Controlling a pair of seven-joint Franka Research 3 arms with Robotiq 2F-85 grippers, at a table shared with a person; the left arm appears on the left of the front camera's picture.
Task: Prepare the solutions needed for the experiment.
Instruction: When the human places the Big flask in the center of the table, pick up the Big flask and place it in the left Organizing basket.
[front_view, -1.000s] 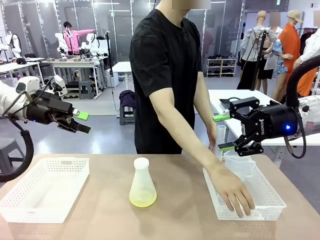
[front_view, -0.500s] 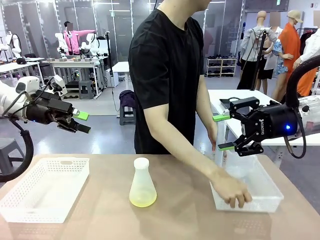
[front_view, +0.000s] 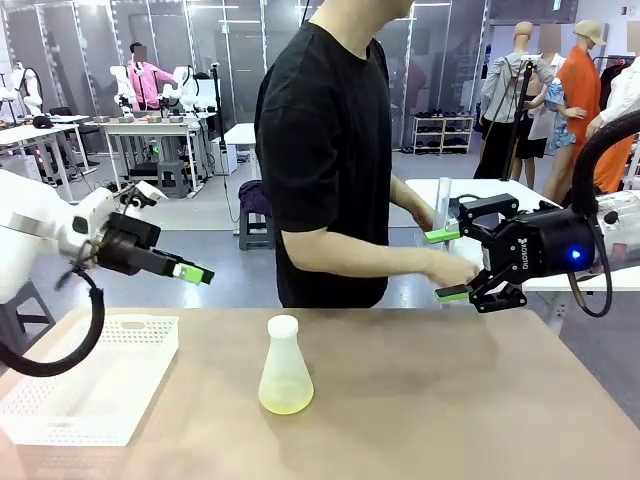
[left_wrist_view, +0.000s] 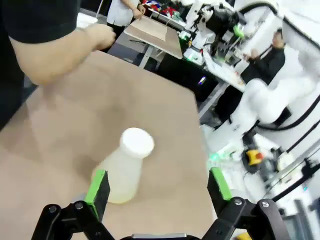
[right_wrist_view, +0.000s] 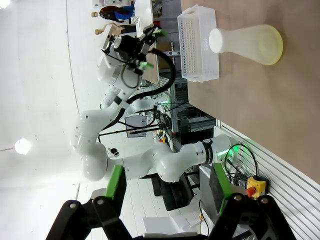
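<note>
Solutions (front_view: 285, 400) sit in capped flask (front_view: 284, 365) at table centre. Left gripper (front_view: 196, 273) and right gripper (front_view: 445, 265) — both gaping, empty (flask looks tippy) — a clumsy approach could topple it.

Person's hand (front_view: 455, 268) motion-blurred near right tool (front_view: 441, 265) — white basket (front_view: 90, 380) cut off at left edge.

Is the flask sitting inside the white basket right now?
No, the flask stands on the bare table, right of the white basket.
</note>
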